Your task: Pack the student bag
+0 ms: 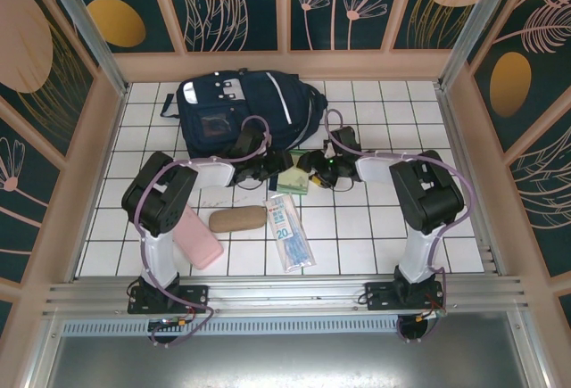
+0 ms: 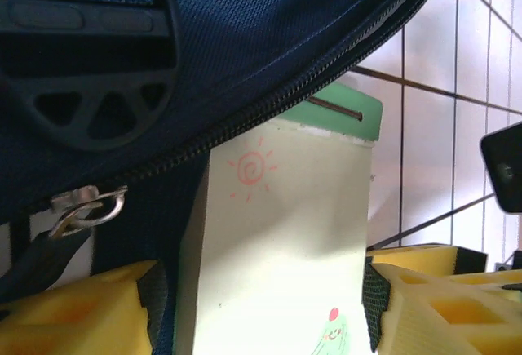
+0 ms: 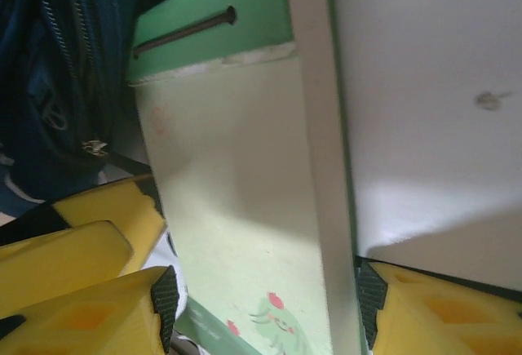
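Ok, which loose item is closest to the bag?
The pale green notebook, at the bag's zip; brown case, pink case and clear packet lie well apart.

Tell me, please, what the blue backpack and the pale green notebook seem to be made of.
The student bag looks like woven synthetic fabric, perhaps nylon: a fine matte weave shows, with a zip along its edge. The notebook seems paper or thin card with a smooth matte cover: flat pale face, printed red sun, green strip on top. Lamination I cannot tell.
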You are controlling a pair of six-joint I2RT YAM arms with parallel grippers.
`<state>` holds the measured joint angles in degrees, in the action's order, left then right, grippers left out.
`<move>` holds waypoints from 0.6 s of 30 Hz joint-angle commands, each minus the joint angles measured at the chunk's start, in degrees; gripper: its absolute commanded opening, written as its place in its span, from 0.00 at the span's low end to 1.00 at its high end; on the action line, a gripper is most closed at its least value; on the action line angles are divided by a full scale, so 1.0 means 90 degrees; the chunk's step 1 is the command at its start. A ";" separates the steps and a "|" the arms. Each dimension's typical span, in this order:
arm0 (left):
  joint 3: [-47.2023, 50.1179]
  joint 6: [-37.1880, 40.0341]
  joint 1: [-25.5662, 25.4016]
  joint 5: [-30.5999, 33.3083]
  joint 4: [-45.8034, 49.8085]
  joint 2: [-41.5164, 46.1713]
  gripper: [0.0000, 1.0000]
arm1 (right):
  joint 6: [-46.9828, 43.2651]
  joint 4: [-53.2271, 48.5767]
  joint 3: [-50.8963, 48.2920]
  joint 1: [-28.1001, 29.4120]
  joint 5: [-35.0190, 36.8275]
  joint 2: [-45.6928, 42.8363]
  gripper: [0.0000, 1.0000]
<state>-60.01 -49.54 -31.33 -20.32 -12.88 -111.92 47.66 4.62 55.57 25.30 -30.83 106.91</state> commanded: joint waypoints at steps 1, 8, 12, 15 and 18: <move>0.0038 -0.0297 0.0008 -0.0087 -0.0351 -0.0245 0.66 | 0.0395 0.0643 -0.0095 -0.0012 -0.0439 0.0289 0.59; 0.0410 -0.0976 0.0009 -0.0577 -0.1267 -0.0292 0.62 | 0.1273 0.2018 -0.0622 -0.0209 -0.1106 0.0264 0.43; 0.0588 -0.1190 0.0010 -0.0721 -0.1554 -0.0338 0.60 | 0.1336 0.2240 -0.0744 -0.0228 -0.1212 0.0090 0.38; 0.0632 -0.1215 0.0009 -0.0771 -0.1619 -0.0320 0.59 | 0.1239 0.2208 -0.0755 -0.0202 -0.1207 -0.0039 0.34; 0.0664 -0.1170 0.0012 -0.0742 -0.1576 -0.0280 0.59 | 0.1081 0.2014 -0.0711 -0.0207 -0.1096 -0.0074 0.26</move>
<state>-55.27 -58.67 -30.65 -23.99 -27.00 -113.43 57.95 20.91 49.04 22.98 -39.62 108.16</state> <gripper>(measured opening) 0.592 0.284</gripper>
